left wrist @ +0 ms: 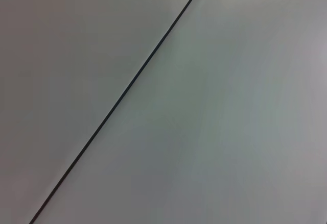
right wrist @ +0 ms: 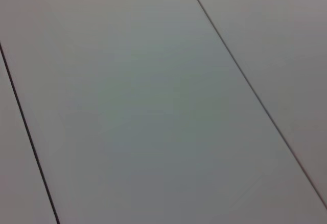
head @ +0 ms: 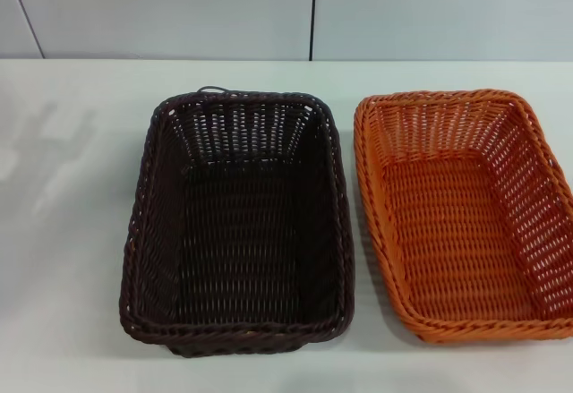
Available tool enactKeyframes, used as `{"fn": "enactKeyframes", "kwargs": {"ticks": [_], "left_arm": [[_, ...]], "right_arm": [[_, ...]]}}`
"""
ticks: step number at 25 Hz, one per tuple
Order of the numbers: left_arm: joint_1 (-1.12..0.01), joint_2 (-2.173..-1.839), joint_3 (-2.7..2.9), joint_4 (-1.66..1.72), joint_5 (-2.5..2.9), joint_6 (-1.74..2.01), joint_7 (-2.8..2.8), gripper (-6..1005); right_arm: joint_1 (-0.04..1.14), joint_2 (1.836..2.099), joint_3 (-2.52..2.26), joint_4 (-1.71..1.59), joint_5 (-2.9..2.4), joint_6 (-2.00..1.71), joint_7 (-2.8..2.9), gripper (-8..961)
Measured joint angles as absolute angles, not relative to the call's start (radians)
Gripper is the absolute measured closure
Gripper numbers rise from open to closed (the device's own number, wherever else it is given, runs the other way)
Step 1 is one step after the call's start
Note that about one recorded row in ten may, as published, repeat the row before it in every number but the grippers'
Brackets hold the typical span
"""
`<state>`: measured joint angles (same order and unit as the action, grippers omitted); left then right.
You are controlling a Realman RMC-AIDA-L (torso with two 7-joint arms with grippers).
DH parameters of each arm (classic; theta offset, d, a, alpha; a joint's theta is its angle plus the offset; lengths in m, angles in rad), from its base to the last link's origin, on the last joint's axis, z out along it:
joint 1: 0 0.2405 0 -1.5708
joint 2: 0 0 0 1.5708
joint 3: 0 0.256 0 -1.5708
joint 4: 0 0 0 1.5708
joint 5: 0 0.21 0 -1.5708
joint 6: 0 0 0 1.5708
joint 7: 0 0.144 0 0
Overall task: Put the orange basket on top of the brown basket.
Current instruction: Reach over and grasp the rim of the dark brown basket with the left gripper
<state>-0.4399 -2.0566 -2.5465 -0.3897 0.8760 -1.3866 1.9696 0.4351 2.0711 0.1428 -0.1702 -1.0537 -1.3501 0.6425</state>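
1. From my head camera: the brown basket (head: 237, 232) sits upright on the white table (head: 63, 232), near the middle.
2. The orange basket (head: 461, 218) stands just beside it on my right, also upright. Their long rims run close together, and I cannot tell if they touch.
3. Both baskets hold nothing.
4. Neither of my claws appears in any view, so I cannot tell whether they are apart or together.
5. Both wrist cameras show only pale grey panels (left wrist: 230, 122) crossed by dark seams (right wrist: 245, 81).

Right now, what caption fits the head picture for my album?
Brown basket and orange basket sit side by side on the white table.
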Motion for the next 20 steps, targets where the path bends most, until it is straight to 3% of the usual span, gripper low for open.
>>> {"fn": "enactKeyframes", "kwargs": {"ticks": [15,20], "left_arm": [[-0.436,-2.056,-2.542,-0.393,0.883,-1.36,1.966,163],[-0.458,-2.029,-2.438,-0.447,0.903,-1.23,1.89,171]], "right_arm": [[0.437,2.068,0.143,-0.166,-1.054,-1.347,0.643,337],[0.437,2.067,0.146,-0.168,-1.054,-1.346,0.643,336]]}}
